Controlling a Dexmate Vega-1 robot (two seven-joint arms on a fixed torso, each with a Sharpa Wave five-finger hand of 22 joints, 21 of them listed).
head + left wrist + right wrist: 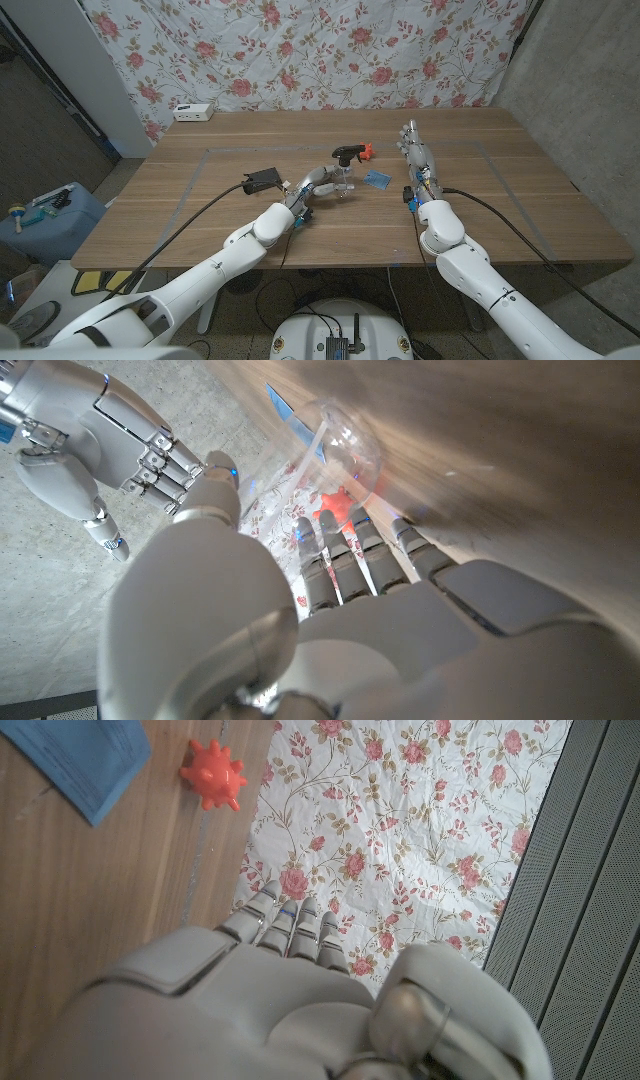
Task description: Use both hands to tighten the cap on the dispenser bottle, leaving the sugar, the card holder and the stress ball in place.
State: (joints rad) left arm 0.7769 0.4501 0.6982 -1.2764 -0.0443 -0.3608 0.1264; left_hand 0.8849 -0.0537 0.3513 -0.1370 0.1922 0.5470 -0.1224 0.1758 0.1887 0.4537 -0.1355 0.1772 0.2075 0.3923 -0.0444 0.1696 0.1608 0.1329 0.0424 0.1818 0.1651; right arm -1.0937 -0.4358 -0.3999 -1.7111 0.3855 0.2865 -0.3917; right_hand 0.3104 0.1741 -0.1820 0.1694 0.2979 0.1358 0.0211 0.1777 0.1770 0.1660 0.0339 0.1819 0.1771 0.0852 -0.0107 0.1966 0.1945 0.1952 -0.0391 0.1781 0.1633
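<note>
Closest to the head camera, the left arm sweeps in from the bottom corner, and its left hand (318,183) reaches toward mid-table, fingers stretched toward the dispenser bottle (346,172). The left wrist view shows those fingers (345,555) extended alongside the bottle's clear body (345,445), right up against it, but whether they actually grip it I cannot tell. The bottle stands upright on the wooden table (200,210), black spray-type cap (347,153) on top.

Across on the other side, the right hand (417,155) is held well above the table, fingers straight and loose, nothing in its grasp, well apart from the bottle. The right wrist view looks past its fingers (290,925) to the floral cloth (400,820).

Just beside the cap sits the orange spiky stress ball (367,151); the blue card holder (377,179) lies flat between the bottle and the right hand. At the far left edge of the table rests a white box (192,112).
</note>
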